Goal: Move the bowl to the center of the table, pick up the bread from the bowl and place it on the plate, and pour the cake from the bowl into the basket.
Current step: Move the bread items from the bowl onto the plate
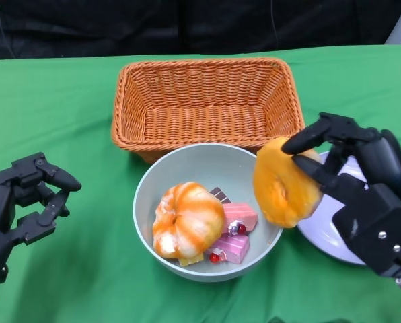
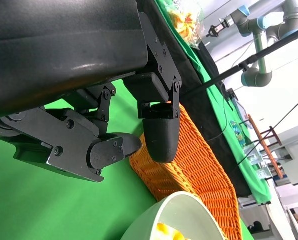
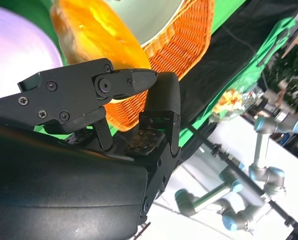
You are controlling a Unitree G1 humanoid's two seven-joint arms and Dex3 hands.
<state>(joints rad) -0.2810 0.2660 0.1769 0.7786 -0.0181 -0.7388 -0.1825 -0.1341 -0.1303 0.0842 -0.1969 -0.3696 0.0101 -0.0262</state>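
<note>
The right hand (image 1: 352,178) pinches a ring-shaped bread (image 1: 284,183) between its thumb and fingers and holds it in the air over the right rim of the bowl (image 1: 150,185), between the bowl and the plate (image 1: 321,232). The bread stands nearly on edge, its flat face with the centre dimple turned toward the camera and slightly left; being round, it has no clear long axis. In the right wrist view the same bread (image 3: 96,37) sits just past the black fingers (image 3: 134,82), with the plate (image 3: 16,55) beside it.

The pale bowl sits near the middle of the green table (image 1: 59,101), just in front of the basket (image 1: 207,101) and touching or nearly touching its front wall. Inside the bowl lie a second, round orange-and-white bread (image 1: 186,221) on the left side and pink cake pieces (image 1: 235,232) on the right, with a dark brown piece showing behind them. The cake slices lie flat, their long sides running roughly left to right.

The wicker basket is a rectangle with its long axis across the table. The white plate lies to the right of the bowl, partly hidden behind the right hand.

The left hand (image 1: 25,198) hovers over the cloth to the left of the bowl, fingers nearly closed and holding nothing.

No writing or labels can be read on any of these things.
</note>
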